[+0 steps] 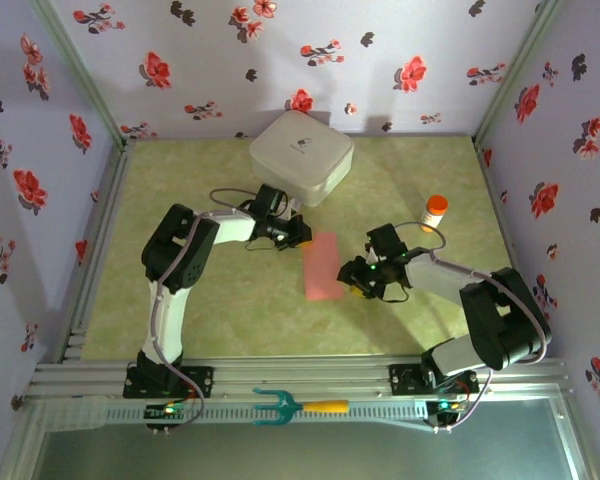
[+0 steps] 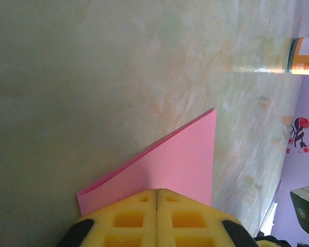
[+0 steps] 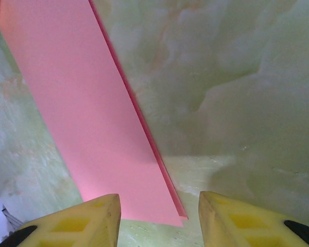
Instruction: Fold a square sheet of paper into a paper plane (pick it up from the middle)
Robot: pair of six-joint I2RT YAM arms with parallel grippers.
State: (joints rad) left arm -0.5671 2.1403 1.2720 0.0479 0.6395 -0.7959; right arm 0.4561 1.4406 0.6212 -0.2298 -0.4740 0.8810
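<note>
I see my left claw (image 2: 157, 198) clamped on the folded pink sheet (image 2: 180, 159) (far-left corner), right claw (image 3: 159, 206) apart at its near-right edge.

Looks like a lab test booth. Floral panels (image 1: 280, 60) box in a green tabletop (image 1: 230, 320), aluminium rails (image 1: 310, 375) at bottom.

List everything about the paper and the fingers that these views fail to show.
Left wrist view: the left gripper's shut fingers cover the near part of the sheet of paper, so how deep the grip goes is hidden.
Right wrist view: the top edge cuts off the sheet's far end, beyond the open right gripper.
Top view: the sheet's layers are too small to count.
Left wrist view: the right edge cuts off the bottle.
</note>
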